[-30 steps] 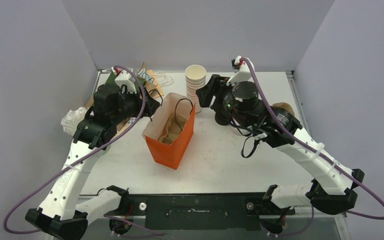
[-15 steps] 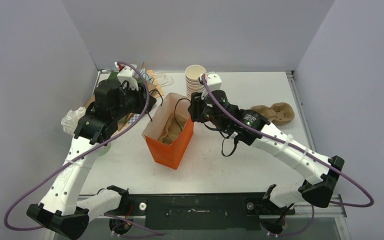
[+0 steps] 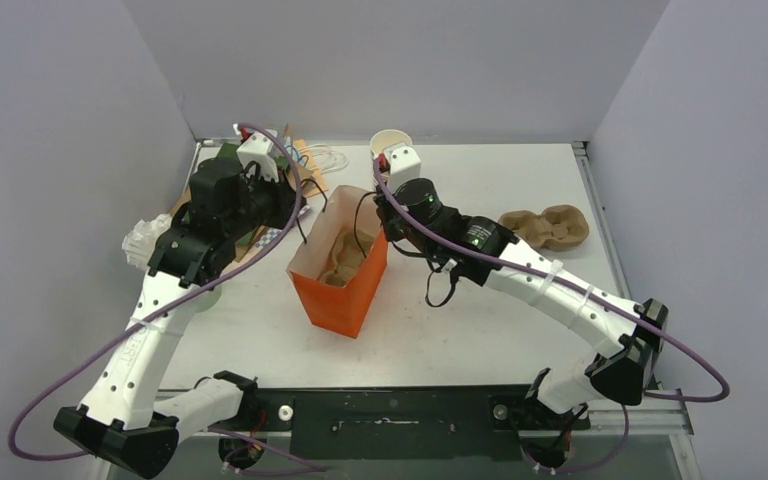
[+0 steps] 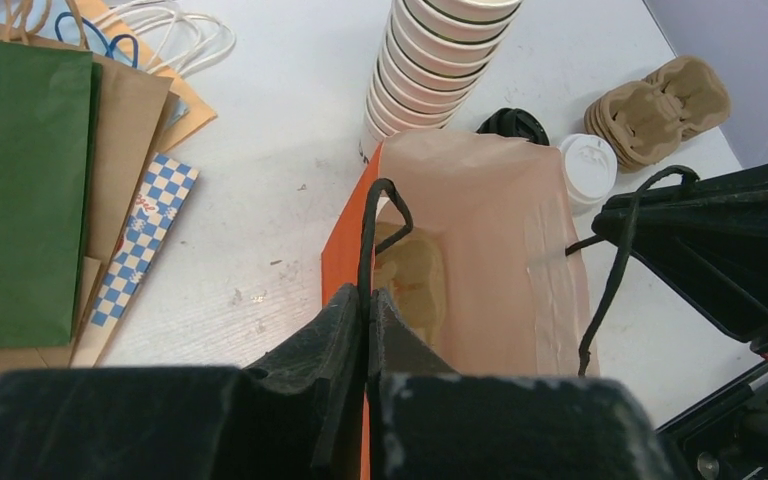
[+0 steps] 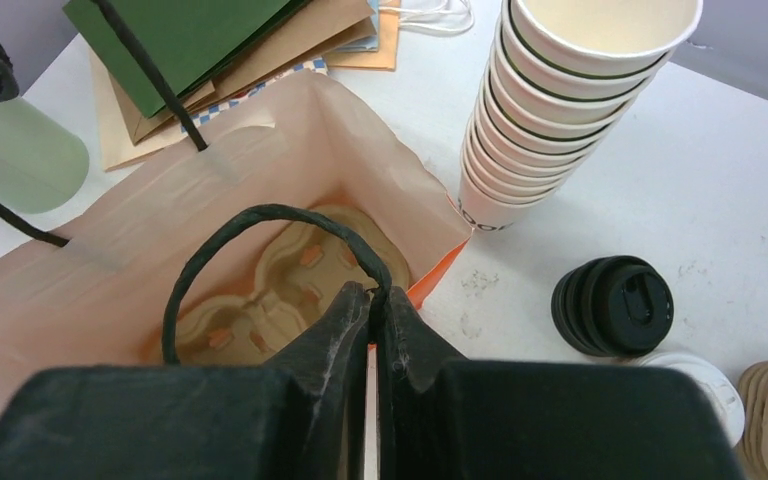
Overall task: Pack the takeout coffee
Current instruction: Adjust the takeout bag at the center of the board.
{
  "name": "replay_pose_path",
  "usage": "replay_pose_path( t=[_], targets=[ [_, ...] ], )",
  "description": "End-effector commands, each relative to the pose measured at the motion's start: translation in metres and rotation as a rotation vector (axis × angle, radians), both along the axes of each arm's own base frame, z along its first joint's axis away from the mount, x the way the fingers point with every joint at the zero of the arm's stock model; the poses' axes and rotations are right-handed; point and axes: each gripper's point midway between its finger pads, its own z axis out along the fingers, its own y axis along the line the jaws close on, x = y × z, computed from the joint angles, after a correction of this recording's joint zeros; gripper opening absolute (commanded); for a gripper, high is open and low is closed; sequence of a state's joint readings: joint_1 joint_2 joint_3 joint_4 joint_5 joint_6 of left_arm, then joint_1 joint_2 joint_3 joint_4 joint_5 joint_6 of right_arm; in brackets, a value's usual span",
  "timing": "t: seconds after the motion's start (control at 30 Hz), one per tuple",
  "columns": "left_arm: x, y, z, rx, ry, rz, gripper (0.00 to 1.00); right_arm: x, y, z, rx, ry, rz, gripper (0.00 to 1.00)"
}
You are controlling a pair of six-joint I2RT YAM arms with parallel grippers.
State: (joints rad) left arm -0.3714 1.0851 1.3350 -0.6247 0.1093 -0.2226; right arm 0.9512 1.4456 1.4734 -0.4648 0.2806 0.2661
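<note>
Takeout coffee shows only as one pale green cup (image 5: 20, 160), its lid out of view. It sits on the table (image 3: 440, 330) outside the orange bag (image 3: 345, 300), to the bag's left, apart from both pairs of fingers. A pulp cup tray (image 5: 280, 295) lies inside the bag. The left gripper (image 4: 367, 305) is clenched on the bag's left handle (image 4: 368, 215), the right gripper (image 5: 372, 300) on its right handle (image 5: 260, 215).

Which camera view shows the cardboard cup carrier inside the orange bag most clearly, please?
The right wrist view: it looks down into the orange bag and shows the cup carrier and its wells at the bottom. The left wrist view catches only a sliver past the bag's wall; the top view shows it small.
</note>
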Motion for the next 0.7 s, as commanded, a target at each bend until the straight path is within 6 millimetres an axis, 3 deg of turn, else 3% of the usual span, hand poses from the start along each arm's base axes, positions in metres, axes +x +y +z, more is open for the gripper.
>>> replay_pose_path(
  t=[0.0,0.13,0.3,0.4,0.5,0.57,0.6,0.67],
  targets=[
    [-0.011,-0.005,0.026,-0.030,-0.023,-0.050,0.00,0.012,0.003,0.034,0.054,-0.086,-0.002,0.00],
    [-0.034,-0.022,0.033,-0.114,0.041,-0.147,0.00,0.023,0.005,0.037,0.106,-0.066,0.048,0.00],
    [-0.052,-0.043,0.024,-0.239,0.110,-0.232,0.00,0.039,0.005,0.046,0.173,-0.059,0.123,0.00],
    [-0.067,-0.060,0.034,-0.337,0.109,-0.319,0.00,0.047,0.010,0.044,0.196,-0.026,0.184,0.00],
    [-0.075,-0.064,0.041,-0.368,0.094,-0.338,0.00,0.055,0.011,0.041,0.214,0.000,0.225,0.01],
    [-0.075,-0.061,0.039,-0.350,0.094,-0.317,0.01,0.058,0.011,0.040,0.207,0.007,0.232,0.15],
    [-0.075,-0.059,0.035,-0.336,0.103,-0.307,0.08,0.059,0.011,0.040,0.201,0.009,0.235,0.23],
    [-0.072,-0.055,0.026,-0.308,0.122,-0.285,0.22,0.060,0.008,0.040,0.188,0.007,0.227,0.29]
  ],
)
